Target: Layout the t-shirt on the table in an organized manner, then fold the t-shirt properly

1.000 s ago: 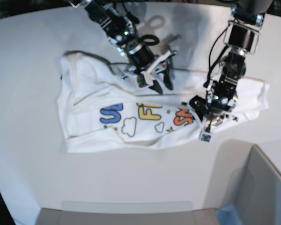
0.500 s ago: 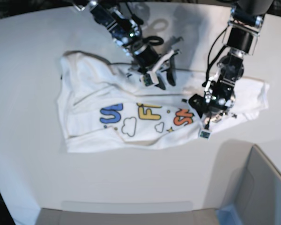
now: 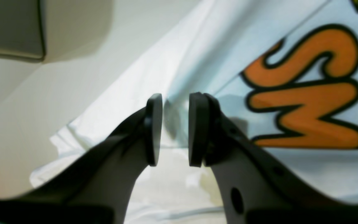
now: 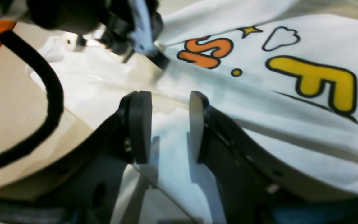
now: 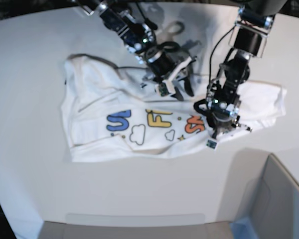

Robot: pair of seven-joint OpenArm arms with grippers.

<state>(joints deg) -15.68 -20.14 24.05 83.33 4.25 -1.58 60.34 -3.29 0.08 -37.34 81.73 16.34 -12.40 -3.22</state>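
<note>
Two grippers hang low over the t-shirt [image 5: 139, 119], which lies rumpled on the table [image 5: 30, 59] with its picture side up; the left gripper [image 3: 172, 129] sits near the orange letters [image 3: 306, 90], with a gap between its pads and nothing in it; the right gripper [image 4: 169, 127] is by the top edge, near the yellow letter [image 4: 322, 81], also partly open and holding nothing. I think the shirt needs laying flat first, since one side is bunched; to do it well, each gripper should pinch only an edge of cloth, then pull gently apart so the wrinkles go; grabbing too much cloth could bunch it more.
</note>
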